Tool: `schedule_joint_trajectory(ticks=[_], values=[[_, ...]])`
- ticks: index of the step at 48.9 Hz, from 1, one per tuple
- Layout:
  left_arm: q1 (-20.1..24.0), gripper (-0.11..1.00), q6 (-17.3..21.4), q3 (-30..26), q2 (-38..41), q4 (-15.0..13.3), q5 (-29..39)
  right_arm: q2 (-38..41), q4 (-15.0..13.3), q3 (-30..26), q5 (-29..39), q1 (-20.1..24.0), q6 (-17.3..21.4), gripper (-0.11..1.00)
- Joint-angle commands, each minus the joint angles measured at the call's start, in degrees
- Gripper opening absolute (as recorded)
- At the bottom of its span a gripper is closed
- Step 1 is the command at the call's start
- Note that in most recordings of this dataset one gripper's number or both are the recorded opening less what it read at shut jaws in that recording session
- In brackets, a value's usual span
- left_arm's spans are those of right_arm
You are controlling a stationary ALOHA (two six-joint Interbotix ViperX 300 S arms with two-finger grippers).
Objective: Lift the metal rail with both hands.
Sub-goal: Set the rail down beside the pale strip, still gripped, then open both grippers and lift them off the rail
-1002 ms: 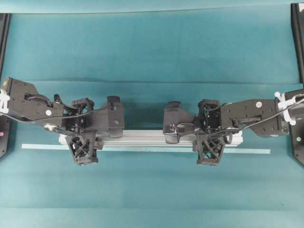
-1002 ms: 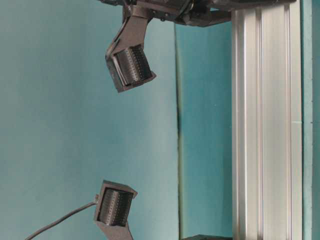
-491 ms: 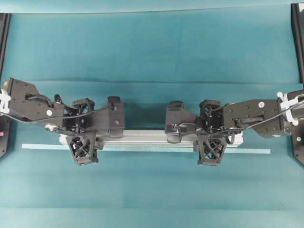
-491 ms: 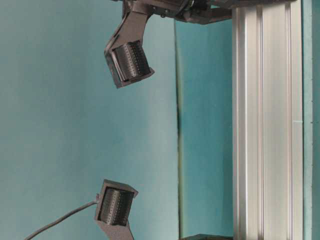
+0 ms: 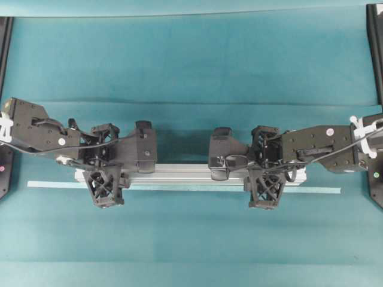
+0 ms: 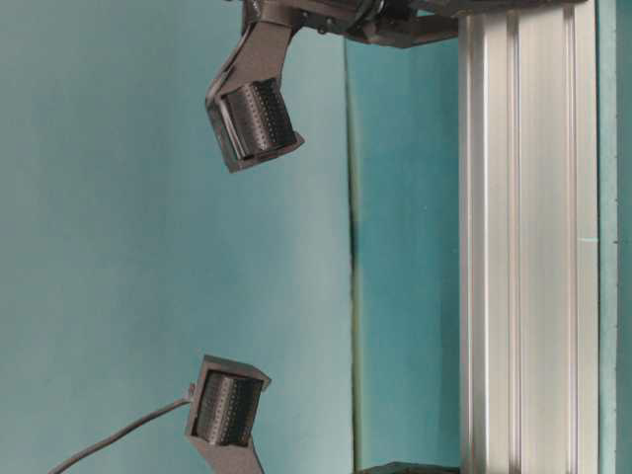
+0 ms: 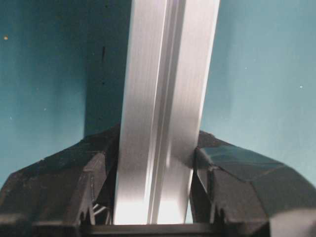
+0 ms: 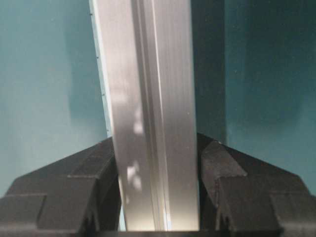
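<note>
Pinching the metal rail (image 5: pixel 182 174) between both fingers, left claw (image 7: pixel 155 163), right claw (image 8: pixel 157 158) likewise

brushed silver metal rail (image 5: pixel 185 173) (matt teal cloth (image 5: pixel 191 60)).

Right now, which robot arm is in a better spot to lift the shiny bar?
Neither wins: both. The left gripper and right gripper each have jaws shut on the metal rail, one near each end, so lifting together looks best.
</note>
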Motion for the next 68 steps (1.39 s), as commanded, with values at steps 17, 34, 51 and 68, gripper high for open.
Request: schedule_joint_trajectory(ticks=[17, 34, 51, 68], values=[[1.85, 0.36, 5.01, 0.0, -0.62, -0.18, -0.88, 0.53, 0.88, -0.18, -1.85, 1.67, 1.85, 0.38], [1.67, 0.37, 4.83, 0.09, -0.7, -0.18, -0.7, 0.53, 2.02, -0.7, -1.32, 1.67, 2.02, 0.46], [1.32, 0.97, 5.98, 0.0, -1.05, -0.18, -0.79, 0.26, 2.02, -0.62, -0.53, 1.58, 2.2, 0.95], [1.14, 0.96, 6.24, -0.35, -5.54, -0.18, 0.26, -3.43, -0.44, -1.76, 2.02, -0.35, 2.2, 0.95]])
